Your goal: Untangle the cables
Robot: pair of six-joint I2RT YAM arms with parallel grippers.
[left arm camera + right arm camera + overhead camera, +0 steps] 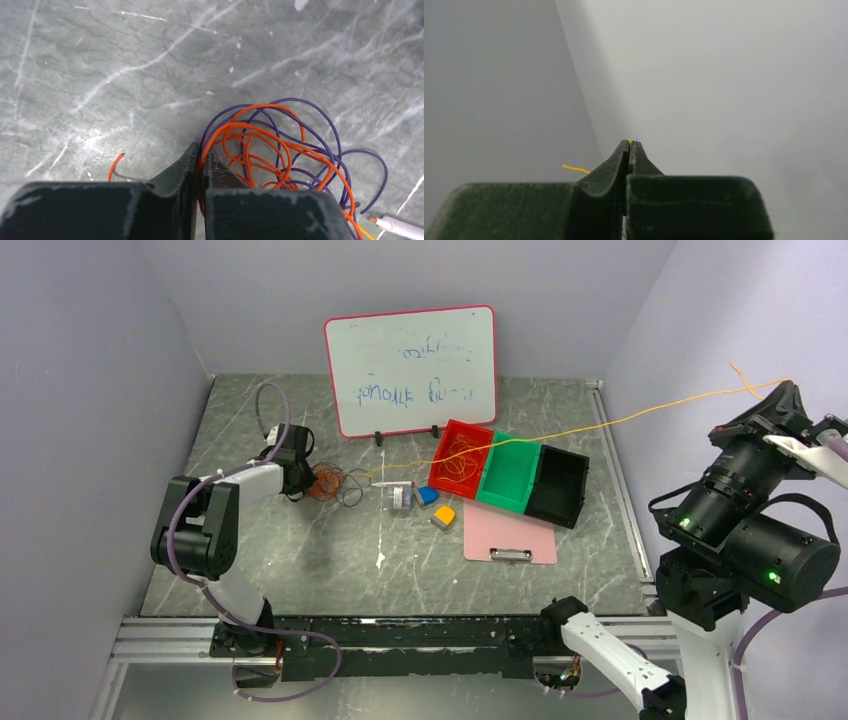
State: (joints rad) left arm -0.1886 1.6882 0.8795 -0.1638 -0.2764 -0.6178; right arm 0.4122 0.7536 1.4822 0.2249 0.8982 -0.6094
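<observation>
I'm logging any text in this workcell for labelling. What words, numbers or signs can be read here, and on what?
On the whiteboard, upper line: faint teal handwriting, too faint to read.
On the whiteboard, lower line: blue handwriting, two scrawled words, too blurred to quote.
On the small grey roll: any label is too small to read.
On the cables and the pink clipboard: no print visible.
Nothing can be quoted with confidence.

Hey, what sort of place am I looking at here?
Probably a robotics lab test cell: plain walls box in a marbled tabletop, a left arm and right arm rise from a metal rail, a scribbled whiteboard stands behind.
</observation>
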